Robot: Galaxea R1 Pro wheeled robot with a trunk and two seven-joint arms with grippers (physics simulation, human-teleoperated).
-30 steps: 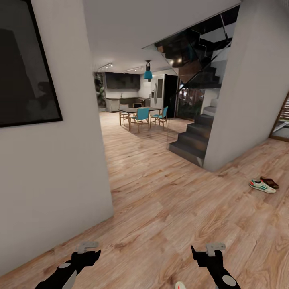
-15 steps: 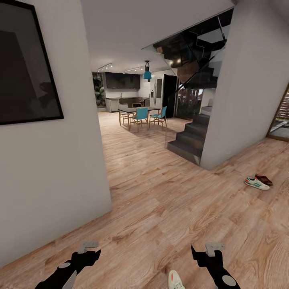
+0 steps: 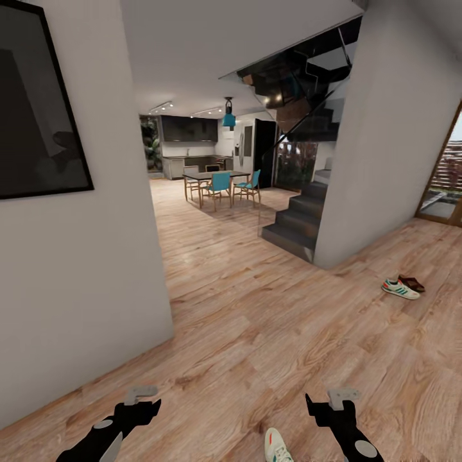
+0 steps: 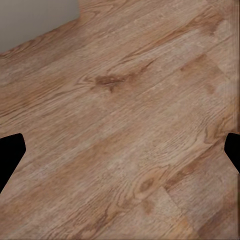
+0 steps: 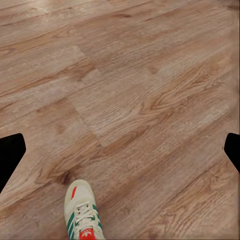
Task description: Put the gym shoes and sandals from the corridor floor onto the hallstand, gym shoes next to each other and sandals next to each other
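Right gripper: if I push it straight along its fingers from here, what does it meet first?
Probably bare corridor floor. The right gripper is open and points down at the planks. The near gym shoe lies off the centre line, so it would likely be missed, though depth is hard to judge.

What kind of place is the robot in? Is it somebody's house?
Most likely a home's hallway: shoes lie on the wood floor, a dark staircase climbs at the right, and beyond stands a dining table with blue chairs before a kitchen.

One gym shoe (image 3: 277, 446) near, another (image 3: 400, 289) beside a sandal (image 3: 412, 282), far right.
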